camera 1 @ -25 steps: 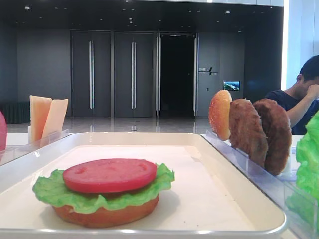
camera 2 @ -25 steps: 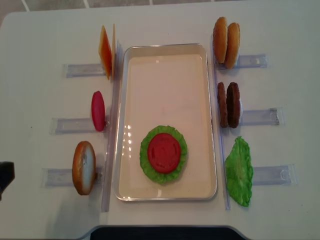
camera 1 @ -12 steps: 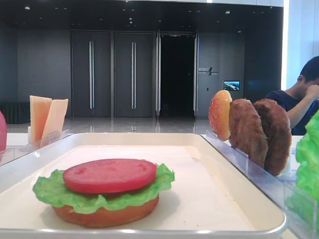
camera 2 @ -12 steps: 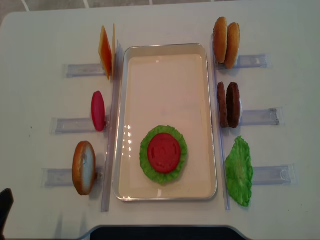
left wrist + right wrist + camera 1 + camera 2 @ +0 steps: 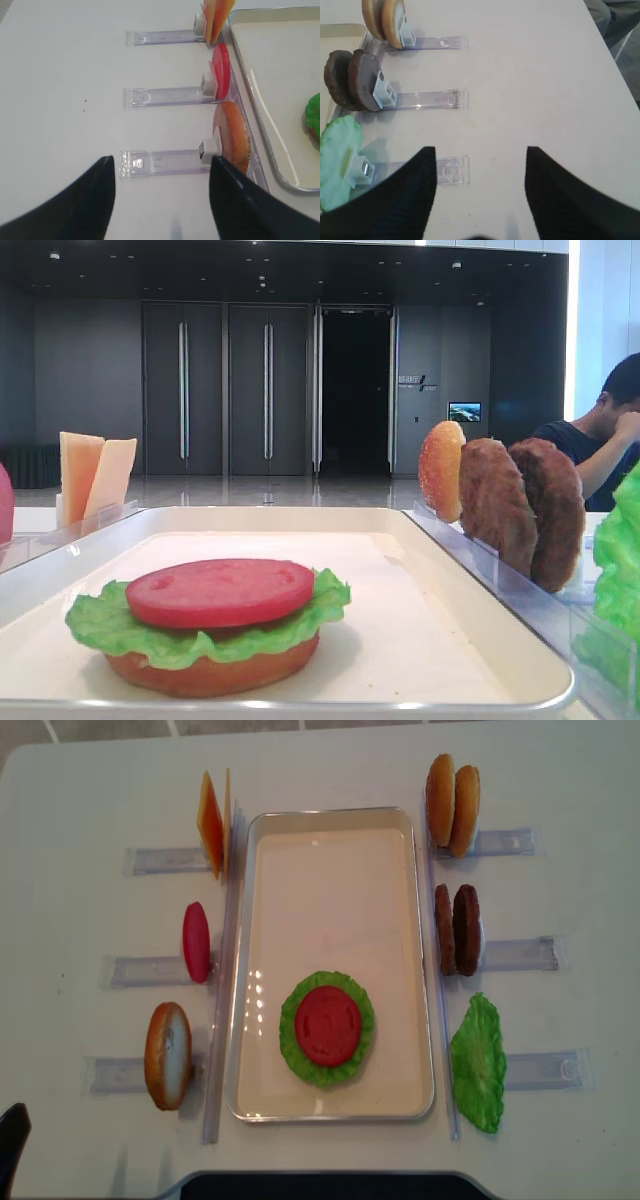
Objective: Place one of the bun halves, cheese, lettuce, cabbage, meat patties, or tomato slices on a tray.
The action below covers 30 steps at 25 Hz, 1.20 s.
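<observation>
On the white tray [image 5: 330, 900] sits a stack: a bun half [image 5: 215, 672] at the bottom, lettuce [image 5: 287, 1032] on it, and a tomato slice [image 5: 328, 1025] on top. My left gripper [image 5: 161, 159] is open and empty, above the table, closer to its near edge than the clear rack that holds an upright bun half [image 5: 232, 142]. It shows only as a dark tip [image 5: 10, 1148] at the overhead view's bottom left corner. My right gripper [image 5: 480, 148] is open and empty back from the rack with a lettuce leaf [image 5: 337, 160].
On the left, racks hold cheese [image 5: 212, 823], a tomato slice [image 5: 196, 941] and a bun half [image 5: 168, 1055]. The right-hand racks carry two bun halves [image 5: 452, 804], two meat patties [image 5: 457, 929] and lettuce [image 5: 478, 1063]. A person [image 5: 600, 440] sits beyond the table.
My left gripper has drawn back toward the table's near edge, almost leaving the overhead view. The food and the tray have not moved.
</observation>
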Motion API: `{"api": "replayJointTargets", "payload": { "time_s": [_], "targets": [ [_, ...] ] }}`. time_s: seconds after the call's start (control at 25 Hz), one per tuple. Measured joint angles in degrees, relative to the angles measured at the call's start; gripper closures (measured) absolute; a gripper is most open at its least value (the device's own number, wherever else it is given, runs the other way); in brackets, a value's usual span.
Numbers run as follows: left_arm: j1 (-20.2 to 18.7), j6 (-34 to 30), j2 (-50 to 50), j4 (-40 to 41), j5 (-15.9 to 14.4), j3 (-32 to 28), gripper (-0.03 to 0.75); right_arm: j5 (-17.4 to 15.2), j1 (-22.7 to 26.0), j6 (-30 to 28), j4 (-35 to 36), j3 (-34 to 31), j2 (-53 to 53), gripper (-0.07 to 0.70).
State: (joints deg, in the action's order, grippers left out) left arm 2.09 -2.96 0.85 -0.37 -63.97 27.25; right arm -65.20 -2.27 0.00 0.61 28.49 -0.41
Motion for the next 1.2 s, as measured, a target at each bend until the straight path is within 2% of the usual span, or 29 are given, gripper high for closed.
{"api": "replayJointTargets", "payload": {
  "time_s": [0.48,1.2],
  "targets": [
    [0.0,-0.03,0.0,-0.16,0.02,-0.04,0.372,0.0,0.0,0.0,0.0,0.0,0.0,0.224],
    [0.0,-0.03,0.0,-0.22,0.08,-0.11,0.421,0.0,0.0,0.0,0.0,0.0,0.0,0.225]
  ]
}}
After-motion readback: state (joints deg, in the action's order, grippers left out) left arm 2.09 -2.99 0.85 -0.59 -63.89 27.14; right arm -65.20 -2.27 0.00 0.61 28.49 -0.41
